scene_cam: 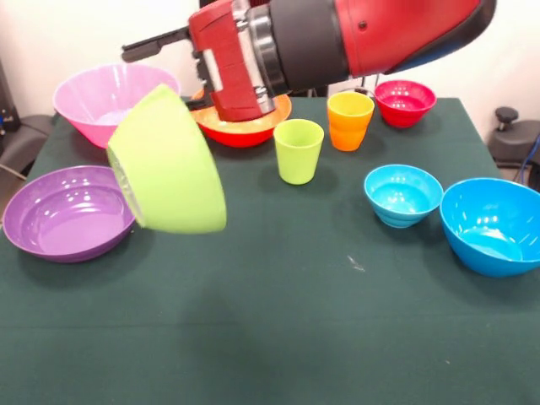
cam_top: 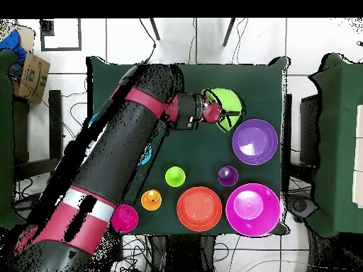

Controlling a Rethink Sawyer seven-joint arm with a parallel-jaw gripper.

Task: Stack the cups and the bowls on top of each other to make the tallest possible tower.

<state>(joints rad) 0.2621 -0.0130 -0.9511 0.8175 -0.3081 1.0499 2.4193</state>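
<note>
Right now the gripper (cam_top: 225, 113) is clamped on the rim of the green bowl (scene_cam: 169, 164), holding it tipped on its side, clear of the table (scene_cam: 278, 321), just beside the purple bowl (scene_cam: 63, 213). Its arm (scene_cam: 337, 38) lies nearly level, reaching sideways. Behind sit the green cup (scene_cam: 299, 150) and orange cup (scene_cam: 349, 120), well apart from it.

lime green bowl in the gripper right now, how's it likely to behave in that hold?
The lime green bowl hangs tilted on its side from the gripper, held at the rim, so it may swing or slip. Its surface looks glossy, probably slick. It keeps its round shape, so likely stiff and light.
</note>
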